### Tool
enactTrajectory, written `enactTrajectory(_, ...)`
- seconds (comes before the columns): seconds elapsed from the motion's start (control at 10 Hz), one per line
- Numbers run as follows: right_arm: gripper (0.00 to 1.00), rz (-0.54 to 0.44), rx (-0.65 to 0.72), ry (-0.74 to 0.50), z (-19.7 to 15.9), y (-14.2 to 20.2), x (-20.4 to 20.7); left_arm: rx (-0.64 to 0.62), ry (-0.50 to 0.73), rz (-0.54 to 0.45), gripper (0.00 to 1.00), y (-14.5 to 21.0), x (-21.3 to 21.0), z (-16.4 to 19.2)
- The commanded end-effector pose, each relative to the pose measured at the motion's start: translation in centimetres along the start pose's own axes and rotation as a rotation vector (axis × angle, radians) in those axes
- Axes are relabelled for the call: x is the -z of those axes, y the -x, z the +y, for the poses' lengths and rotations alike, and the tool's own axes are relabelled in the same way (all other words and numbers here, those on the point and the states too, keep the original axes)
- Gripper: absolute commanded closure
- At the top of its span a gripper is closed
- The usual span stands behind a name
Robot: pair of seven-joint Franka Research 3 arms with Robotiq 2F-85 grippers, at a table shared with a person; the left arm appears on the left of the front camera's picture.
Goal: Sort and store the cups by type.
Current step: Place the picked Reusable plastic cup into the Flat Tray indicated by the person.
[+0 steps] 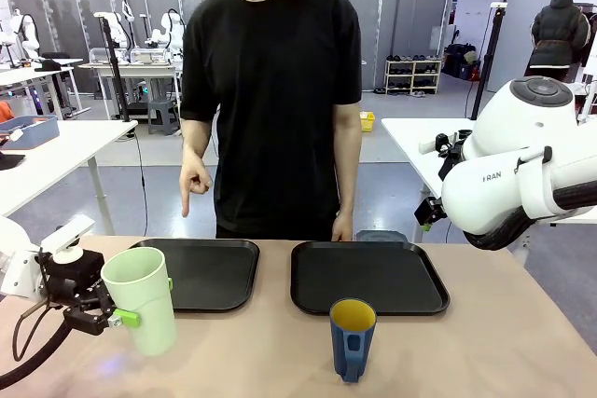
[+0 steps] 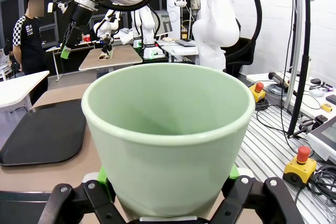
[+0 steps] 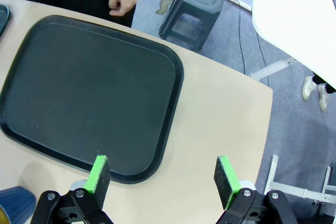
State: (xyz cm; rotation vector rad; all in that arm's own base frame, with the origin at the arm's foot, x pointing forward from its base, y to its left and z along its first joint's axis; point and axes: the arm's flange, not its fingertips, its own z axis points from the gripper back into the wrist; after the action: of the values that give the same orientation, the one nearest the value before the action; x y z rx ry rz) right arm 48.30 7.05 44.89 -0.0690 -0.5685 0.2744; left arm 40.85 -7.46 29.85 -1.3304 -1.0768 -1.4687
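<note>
Pale green, plain tapered tumbler (image 1: 142, 300) leans slightly, clamped between the green pads of the left gripper (image 2: 168, 174); a flat black plastic tray (image 1: 201, 272) lies just beyond that gripper; the right gripper (image 3: 163, 178) hangs spread wide and empty above the desk (image 3: 210, 114) and a second black tray's (image 3: 89, 87) rim; the dark blue cup with yellow inside (image 1: 352, 337) stands beside one of its fingers, apart from it.

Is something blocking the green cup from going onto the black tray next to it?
Nothing visible does. The left gripper holds the green cup right beside the left tray, near its front corner.
</note>
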Motion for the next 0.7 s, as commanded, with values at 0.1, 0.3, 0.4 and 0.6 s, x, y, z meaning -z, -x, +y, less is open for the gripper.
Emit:
enactTrajectory(0.1,0.00,0.001,0.000,0.002,-0.07,-0.06,0.08,0.009,0.007,0.003,0.52,-0.08,-0.04,0.48)
enactTrajectory(0.3,0.00,0.001,0.000,0.002,-0.07,-0.06,0.08,0.009,0.007,0.003,0.52,-0.08,-0.04,0.48)
enactTrajectory(0.4,0.00,0.001,0.000,0.002,-0.07,-0.06,0.08,0.009,0.007,0.003,0.52,-0.08,-0.04,0.48)
enactTrajectory(0.6,0.00,0.001,0.000,0.002,-0.07,-0.06,0.08,0.009,0.007,0.003,0.52,-0.08,-0.04,0.48)
